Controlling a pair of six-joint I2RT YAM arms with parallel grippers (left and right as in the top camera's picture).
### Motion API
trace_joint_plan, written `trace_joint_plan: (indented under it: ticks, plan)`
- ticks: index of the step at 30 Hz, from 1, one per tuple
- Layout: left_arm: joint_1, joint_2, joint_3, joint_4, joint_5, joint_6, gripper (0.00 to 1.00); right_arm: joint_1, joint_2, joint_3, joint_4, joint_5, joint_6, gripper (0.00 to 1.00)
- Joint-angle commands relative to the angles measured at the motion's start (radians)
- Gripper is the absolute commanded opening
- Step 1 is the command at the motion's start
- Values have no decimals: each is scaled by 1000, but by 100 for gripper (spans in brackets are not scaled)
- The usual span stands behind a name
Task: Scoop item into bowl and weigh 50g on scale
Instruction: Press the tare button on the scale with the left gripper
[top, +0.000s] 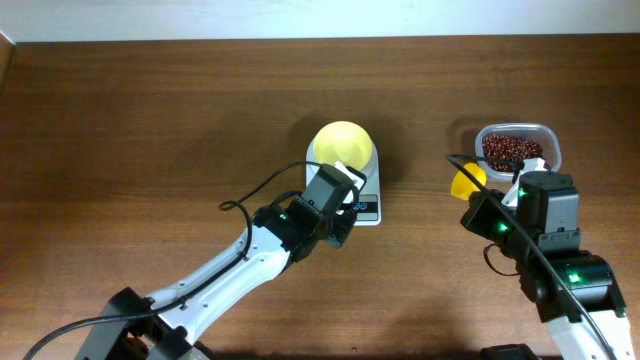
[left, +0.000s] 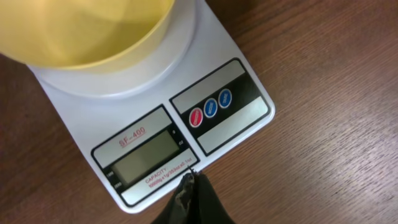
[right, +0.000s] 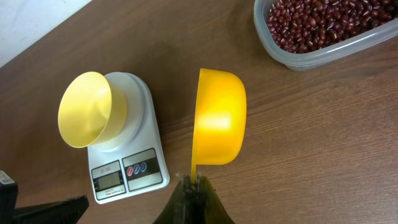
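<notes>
The pale yellow bowl (top: 343, 146) (left: 87, 31) (right: 92, 109) stands on the white scale (top: 366, 207) (left: 217, 146) (right: 146, 140); its inside looks bare. My left gripper (top: 347, 207) (left: 192, 176) is shut and holds nothing, its tip over the scale's front edge beside the blank display (left: 146, 157). My right gripper (top: 512, 192) (right: 193, 180) is shut on the handle of the orange-yellow scoop (top: 467, 181) (right: 219, 118), turned on its side between scale and tub. The red-brown beans (top: 512, 150) (right: 323, 23) fill the clear tub (top: 549, 134) (right: 297, 57).
Red and blue buttons (left: 210, 107) sit right of the display. The brown wooden table (top: 150, 120) runs to a pale wall (top: 300, 18) at the far edge. The left arm (top: 230, 270) crosses the table's front left, and the right arm (top: 560, 260) stands at the front right.
</notes>
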Motion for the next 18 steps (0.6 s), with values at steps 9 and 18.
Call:
trace_joint_plan:
  ticks: [9, 18]
  plan:
    - [-70, 19, 16, 29, -14, 96, 0, -7, 45, 19, 0, -2, 9, 4]
    - [-70, 125, 16, 75, -15, 153, 0, -7, 45, 19, 0, -1, 7, 4]
